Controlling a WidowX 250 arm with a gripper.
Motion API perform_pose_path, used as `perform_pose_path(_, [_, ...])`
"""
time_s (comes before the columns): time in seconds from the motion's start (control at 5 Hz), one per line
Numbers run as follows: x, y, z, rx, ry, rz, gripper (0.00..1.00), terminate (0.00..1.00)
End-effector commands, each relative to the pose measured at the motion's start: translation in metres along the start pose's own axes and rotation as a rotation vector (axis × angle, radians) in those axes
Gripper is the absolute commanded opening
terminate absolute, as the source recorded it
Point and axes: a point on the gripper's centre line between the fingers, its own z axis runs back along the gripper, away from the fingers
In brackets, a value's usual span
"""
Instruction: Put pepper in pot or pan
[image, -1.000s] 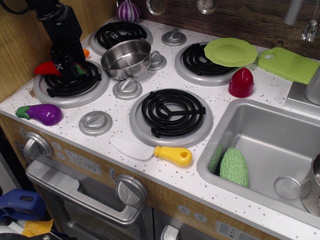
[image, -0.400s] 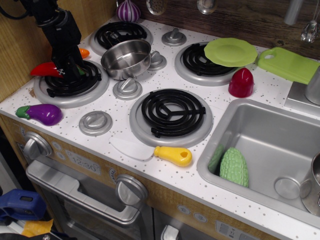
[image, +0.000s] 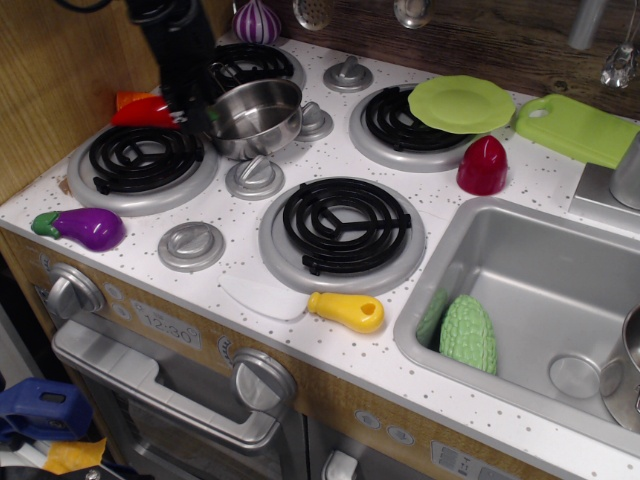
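The red pepper (image: 148, 111) with a green stem hangs in the air above the back of the left front burner (image: 142, 160). My black gripper (image: 187, 103) is shut on it near the stem end. The pepper's red body sticks out to the left. The steel pot (image: 255, 117) stands just to the right of the gripper, between the burners, and it looks empty. The gripper's fingertips are close to the pot's left rim.
A purple eggplant (image: 85, 227) lies at the front left. A yellow-handled white spatula (image: 305, 301) lies at the front edge. A green plate (image: 461, 103), a red half-round toy (image: 483, 165) and a green board (image: 577, 127) are to the right. The sink (image: 520, 250) holds a green vegetable (image: 467, 332).
The gripper has lifted the pepper off the left front burner and carried it up and to the right, toward the pot. An orange piece behind the pepper shows more.
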Motion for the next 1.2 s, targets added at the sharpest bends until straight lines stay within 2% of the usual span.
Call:
perform_pose_path(0.0, [0.038,0.03,0.03,0.177,-0.011,-0.034,0.0,0.0])
perform_pose_path(0.2, [0.053,0.031,0.025,0.214,-0.015,-0.036,0.0,0.0])
perform_pose_path(0.4, [0.057,0.025,0.021,0.219,-0.046,-0.013,1.0,0.0])
perform_pose_path(0.8, [0.057,0.025,0.021,0.219,-0.046,-0.013,1.0,0.0])
perform_pose_path(1.0, [0.057,0.025,0.021,0.219,-0.046,-0.013,1.0,1.0])
